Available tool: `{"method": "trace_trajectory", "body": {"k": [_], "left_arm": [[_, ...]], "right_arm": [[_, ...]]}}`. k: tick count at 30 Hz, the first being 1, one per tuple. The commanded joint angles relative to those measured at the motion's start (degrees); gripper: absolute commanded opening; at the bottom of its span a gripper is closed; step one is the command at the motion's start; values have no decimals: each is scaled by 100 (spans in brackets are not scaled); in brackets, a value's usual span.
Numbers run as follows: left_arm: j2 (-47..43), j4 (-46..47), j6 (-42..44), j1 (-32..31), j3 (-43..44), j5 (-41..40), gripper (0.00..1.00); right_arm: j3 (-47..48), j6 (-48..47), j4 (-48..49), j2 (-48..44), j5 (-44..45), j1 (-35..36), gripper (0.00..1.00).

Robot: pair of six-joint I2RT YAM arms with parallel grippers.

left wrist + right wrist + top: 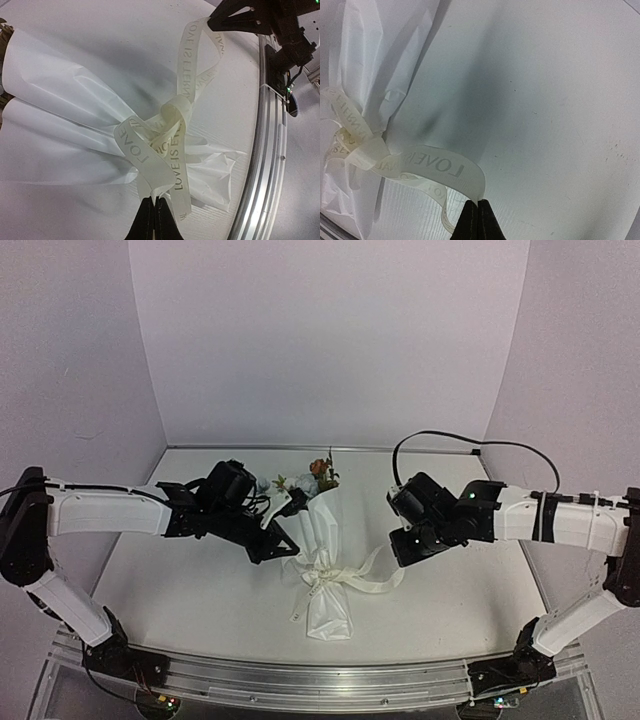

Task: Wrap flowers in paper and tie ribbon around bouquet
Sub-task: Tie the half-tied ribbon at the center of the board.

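The white table (180, 570) carries everything, and the paper (322, 530) lies near its middle as a long wrapped bundle. The bundle is wide and pleated at its far end, pinched to a narrow waist lower down, and flares again into a short crumpled skirt at the near end.

The left arm (110, 512) reaches in to the paper's left side, and the right arm (560, 520) to its right side, standing a little farther off.

The ribbon (355, 578) is knotted around the paper's waist. The left wrist view shows the knot (172, 117) sitting on top of the gathered paper (60, 125), with dark lettering along the cream band. One long loop of the ribbon (430, 167) runs off the paper's right side across the bare table. A shorter loop and a loose tail hang over the paper's near skirt.

The flowers (318, 473) poke out of the paper's far, open end, orange and pale blooms with green leaves showing.

The left gripper (153, 202) sits at the paper's waist with its fingers pressed together. They nip the edge of the ribbon where the short loop comes down. The right gripper (477, 202), off the paper's right side, has its fingers likewise squeezed tight, pinching the far end of the long loop just above the table.
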Motion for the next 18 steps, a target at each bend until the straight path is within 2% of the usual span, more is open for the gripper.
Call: {"method": "trace_trajectory", "body": {"k": [1, 6, 11, 15, 18], "left_arm": [[270, 888, -262, 294, 344, -315, 0], [673, 1281, -612, 476, 549, -147, 0], [930, 1214, -806, 486, 755, 72, 8], [1054, 1200, -1172, 489, 866, -105, 16], [972, 1193, -1569, 500, 814, -356, 31]], "right_arm": [[416, -168, 24, -99, 14, 49, 0], [689, -239, 17, 116, 15, 53, 0], [1145, -333, -23, 438, -6, 50, 0], [1832, -456, -372, 958, 10, -4, 0], [2308, -492, -664, 1381, -45, -46, 0]]}}
